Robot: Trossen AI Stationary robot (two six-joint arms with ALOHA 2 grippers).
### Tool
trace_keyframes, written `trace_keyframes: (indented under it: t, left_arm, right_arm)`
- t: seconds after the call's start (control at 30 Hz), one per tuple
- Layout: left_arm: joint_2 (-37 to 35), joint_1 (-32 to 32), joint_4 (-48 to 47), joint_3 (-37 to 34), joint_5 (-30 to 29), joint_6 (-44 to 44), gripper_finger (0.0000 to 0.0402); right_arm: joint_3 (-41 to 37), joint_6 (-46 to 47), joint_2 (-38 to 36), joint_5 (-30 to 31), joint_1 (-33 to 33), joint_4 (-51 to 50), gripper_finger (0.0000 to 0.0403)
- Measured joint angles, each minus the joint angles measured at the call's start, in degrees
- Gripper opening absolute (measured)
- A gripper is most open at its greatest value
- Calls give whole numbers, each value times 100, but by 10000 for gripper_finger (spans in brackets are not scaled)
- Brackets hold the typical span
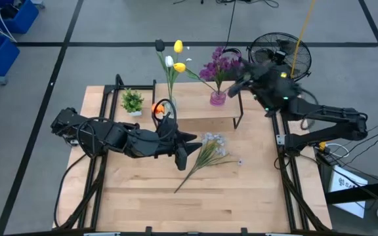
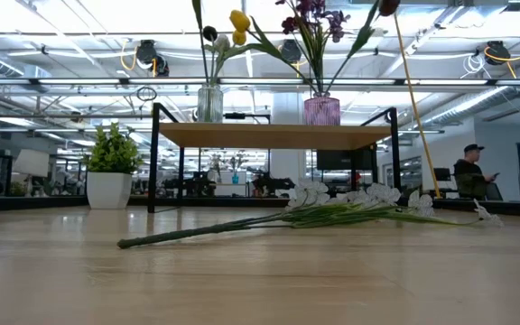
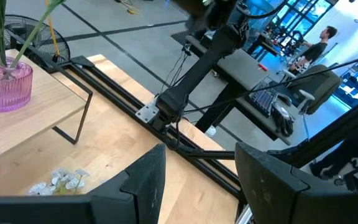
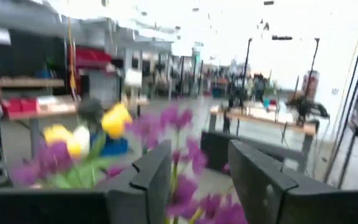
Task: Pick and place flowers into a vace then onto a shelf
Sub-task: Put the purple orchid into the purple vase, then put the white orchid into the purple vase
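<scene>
The shelf (image 1: 195, 108) stands at the table's far side. On it are a clear vase (image 2: 209, 101) with white and yellow tulips (image 1: 174, 56) and a pink vase (image 1: 218, 98) with dark purple blooms (image 1: 218, 65). A pale blossom spray (image 1: 205, 154) lies flat on the table in front of the shelf, also in the low view (image 2: 332, 206). My left gripper (image 1: 188, 151) is open and empty just left of the spray's blossoms. My right gripper (image 4: 197, 180) is open, raised beside the purple blooms (image 4: 182, 155); it also shows in the high view (image 1: 238, 82).
A small green plant in a white pot (image 1: 132, 101) stands left of the shelf. A floor fan (image 1: 281, 56) is beyond the table's far right corner. A person (image 2: 469, 171) stands far off in the room. Bare tabletop (image 1: 195, 203) lies toward the near edge.
</scene>
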Motion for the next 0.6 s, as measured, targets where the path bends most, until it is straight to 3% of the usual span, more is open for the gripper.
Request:
trace_keyframes:
  t: [0.13,0.23,0.43,0.6]
  left_arm:
    - [0,1,3,0,-4,0,198]
    - [0,0,4,0,-7,2,198]
    - [0,2,4,0,-4,11,198]
    - [0,0,-4,0,162,2,198]
  right_arm:
    - [0,-210,-363,-24,217,258,166]
    - [0,-212,-673,-586,416,212,171]
    - [2,310,-1193,-3043,949,-94,167]
    - [7,1339,-1456,-4706,1503,-1262,165]
